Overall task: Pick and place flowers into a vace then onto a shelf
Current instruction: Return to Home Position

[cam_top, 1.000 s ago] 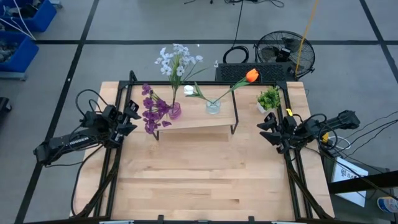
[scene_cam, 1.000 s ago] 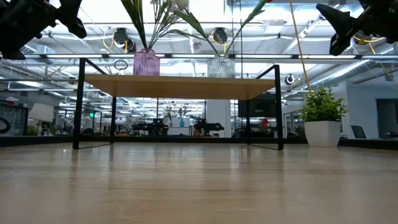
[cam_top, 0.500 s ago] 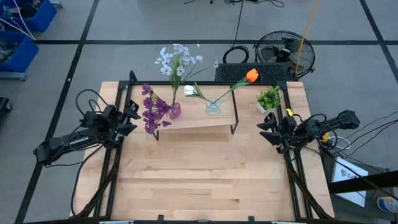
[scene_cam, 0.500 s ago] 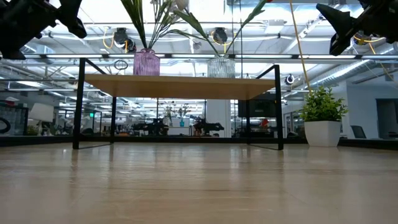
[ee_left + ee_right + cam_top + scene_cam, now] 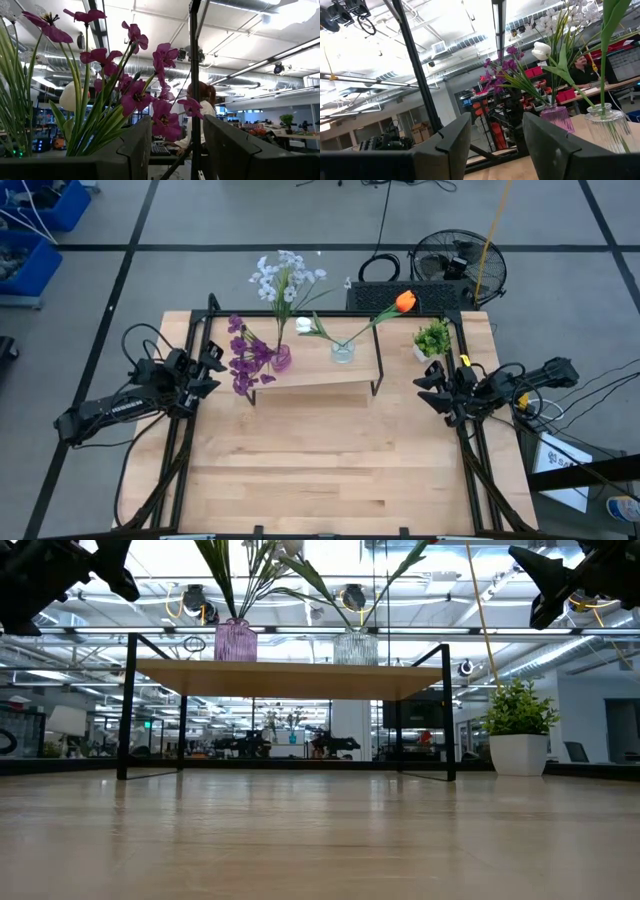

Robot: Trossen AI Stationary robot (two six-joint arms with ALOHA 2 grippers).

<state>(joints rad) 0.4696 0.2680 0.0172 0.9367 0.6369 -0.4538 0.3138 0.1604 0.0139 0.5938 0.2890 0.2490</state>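
Flowers stand in two vases on the shelf (image 5: 320, 377), which sits on the far half of the desk (image 5: 320, 470), between the two hands. The left hand (image 5: 212, 370) hangs above the desk's left edge, level with the shelf's left end. Its two fingers (image 5: 132, 150) are apart and grip nothing. Directly ahead of its fingertips, just beside them, droops the dark purple cluster (image 5: 248, 360), whose blooms fill the left wrist view. A little farther in the same direction stands the violet vase (image 5: 282, 359) that holds it. The pale white-lavender spray (image 5: 285, 275) rises from that vase too and leans away from the hand, past the shelf's back edge.

The right hand (image 5: 428, 386) hovers above the desk's right edge, fingers likewise spread and empty, pointing toward the shelf's right end but clear of it. Ahead of it, on the shelf, is the clear glass vase (image 5: 342, 351), from which the orange tulip (image 5: 404, 301) slants back toward this hand's side. A small potted plant (image 5: 433, 338) stands on the desk just beyond the right hand.

The white bud (image 5: 303, 324) shows between the two vases; which one holds it is hard to tell.
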